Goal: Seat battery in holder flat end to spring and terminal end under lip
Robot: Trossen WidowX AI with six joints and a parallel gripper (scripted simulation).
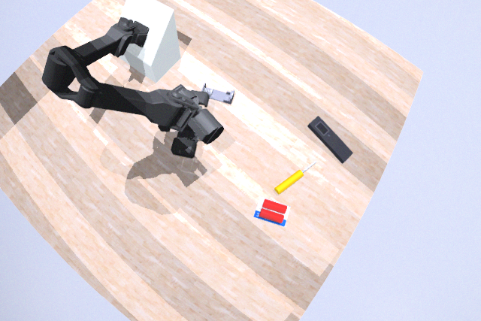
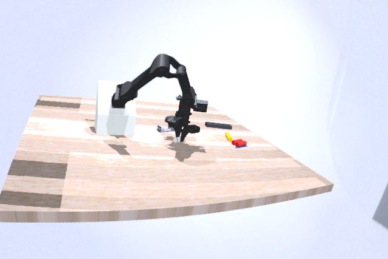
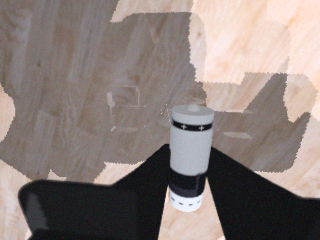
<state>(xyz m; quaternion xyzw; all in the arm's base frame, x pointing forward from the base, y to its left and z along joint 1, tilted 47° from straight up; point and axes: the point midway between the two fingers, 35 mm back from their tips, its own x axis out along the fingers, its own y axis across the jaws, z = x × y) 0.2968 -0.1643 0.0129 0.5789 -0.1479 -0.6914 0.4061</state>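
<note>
A wooden table (image 1: 240, 271) of pale and darker planks carried everything. A white block (image 1: 153, 34) stood near the far corner. The small grey holder (image 1: 219, 95) lay just beside the arm's shadow. A white battery (image 3: 190, 155) was held between the gripper's fingers. Well apart toward the other side lay a black remote (image 1: 330, 139), a yellow screwdriver (image 1: 289, 182), and two red cylinders (image 1: 273, 210) on a blue card (image 1: 256, 214).
</note>
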